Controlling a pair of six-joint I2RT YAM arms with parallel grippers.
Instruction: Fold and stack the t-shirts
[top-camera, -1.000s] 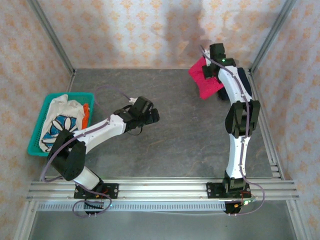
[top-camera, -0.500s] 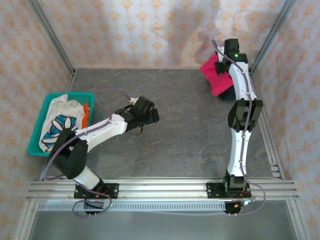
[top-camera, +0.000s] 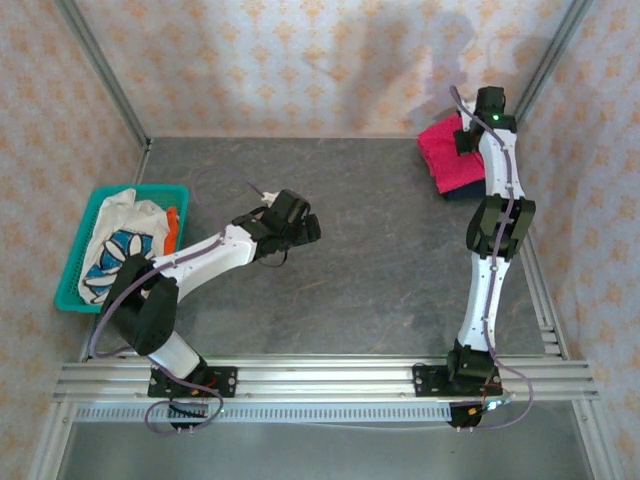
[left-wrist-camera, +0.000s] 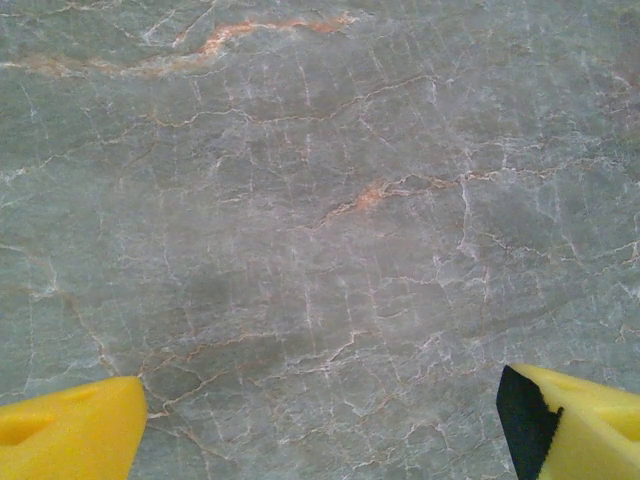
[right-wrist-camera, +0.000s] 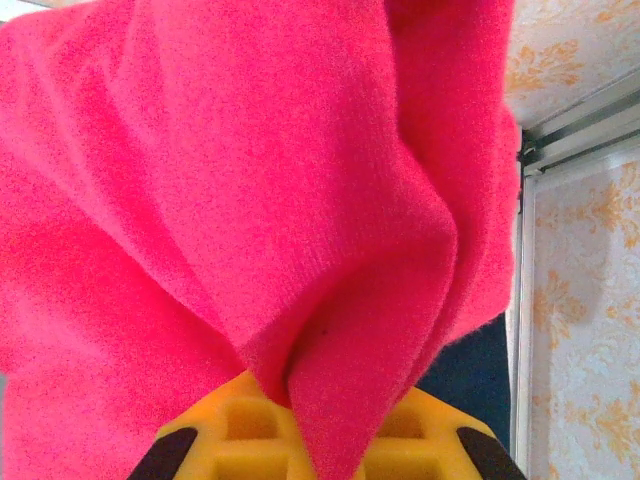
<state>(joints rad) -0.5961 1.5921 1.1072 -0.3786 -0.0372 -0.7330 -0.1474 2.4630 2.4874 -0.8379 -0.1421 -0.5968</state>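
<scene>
Basket: teal plastic basket (top-camera: 140, 188) at left holds white flower-print t-shirt (top-camera: 120, 245), crumpled and not yet folded.
Tabletop: left gripper (left-wrist-camera: 320, 410) hovers over grey marbled table (left-wrist-camera: 320, 200), jaws apart, empty.
Far corner: right gripper (top-camera: 470, 135), clamped on bright red cloth t-shirt (top-camera: 448, 160), has carried it rightward within the last second. It is now over dark navy folded t-shirt (right-wrist-camera: 470, 370) — stacking looks close.

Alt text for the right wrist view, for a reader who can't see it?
A bright red t-shirt, bunched in folds, is pinched between the right gripper's yellow fingers. A sliver of dark navy t-shirt shows at lower right, beside the patterned wall.
</scene>
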